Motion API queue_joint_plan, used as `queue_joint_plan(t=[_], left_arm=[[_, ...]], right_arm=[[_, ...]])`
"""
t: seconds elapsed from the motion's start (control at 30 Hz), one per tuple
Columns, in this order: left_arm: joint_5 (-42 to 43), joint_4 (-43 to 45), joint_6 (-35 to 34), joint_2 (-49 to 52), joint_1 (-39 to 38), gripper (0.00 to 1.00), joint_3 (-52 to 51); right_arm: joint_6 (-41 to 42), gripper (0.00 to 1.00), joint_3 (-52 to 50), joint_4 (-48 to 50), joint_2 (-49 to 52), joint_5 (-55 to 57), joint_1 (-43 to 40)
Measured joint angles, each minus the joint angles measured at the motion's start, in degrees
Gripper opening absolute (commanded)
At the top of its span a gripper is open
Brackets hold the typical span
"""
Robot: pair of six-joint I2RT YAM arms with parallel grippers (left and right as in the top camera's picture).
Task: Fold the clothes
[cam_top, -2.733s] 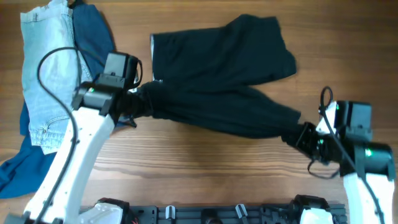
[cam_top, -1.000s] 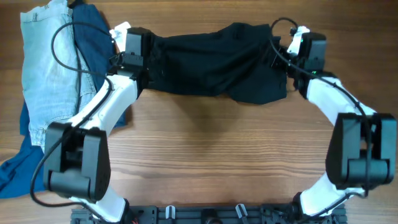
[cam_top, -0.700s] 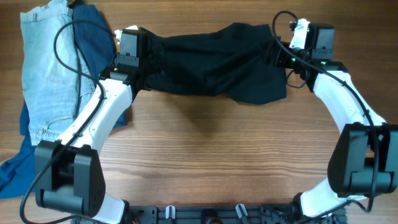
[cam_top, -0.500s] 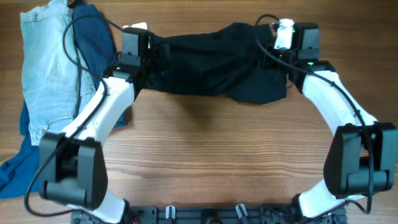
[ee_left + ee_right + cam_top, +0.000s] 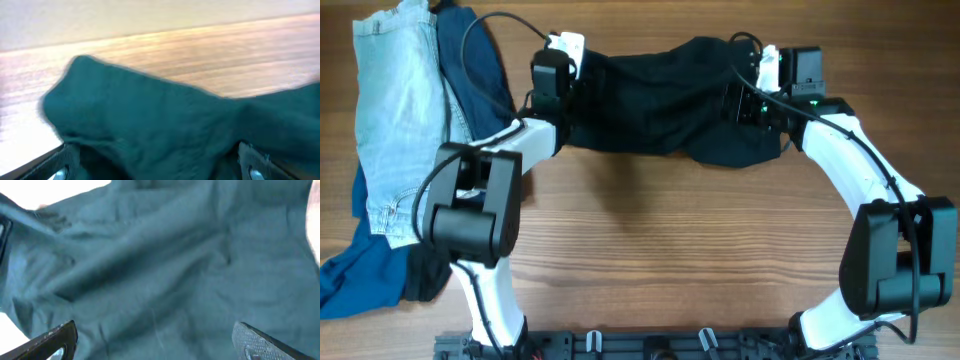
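A robotics test bench
We see two white arms point(image 5: 865, 185) mounted on a black rail point(image 5: 650, 346) at the edge of a plain wood-grain table point(image 5: 670, 260).

Both arms reach up to the top of the frame, bent at the elbow. The left hand point(image 5: 582, 82) is upper left of the middle, the right hand point(image 5: 740, 100) upper right. Both point inward, with fingers spread wide.

1. Dark garment point(image 5: 165, 130) lies bunched between and ahead of the left gripper point(image 5: 156, 171), whose jaws stand wide apart.
2. Wooden table point(image 5: 200, 55) shows beyond the garment's far edge.
3. View is blurred.
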Motion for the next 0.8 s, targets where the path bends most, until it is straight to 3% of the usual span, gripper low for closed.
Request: queue_joint_plan(t=[0.27,0.5,0.67,0.8], left_arm=[[0.7,-4.3,-2.7,5.8,3.4,1.0,1.9],[0.4,-24.9,-3.8,-0.3,4.3,1.0,9.7],[0.4,-37.2,-6.5,-11.4,4.3,1.0,15.5],[0.6,-50.9,-9.1,-16.1,3.9,1.0,16.3]], right_arm=[[1.5,1.0,0.0,2.8,0.0,0.4,0.0],[-0.8,1.0,0.0,4.5,0.0,2.4,-5.0],[-4.9,1.0,0.0,4.5,0.5,3.4,-8.7],[-6.7,0.99,0.0,5.2,5.8,1.4,-9.3]])
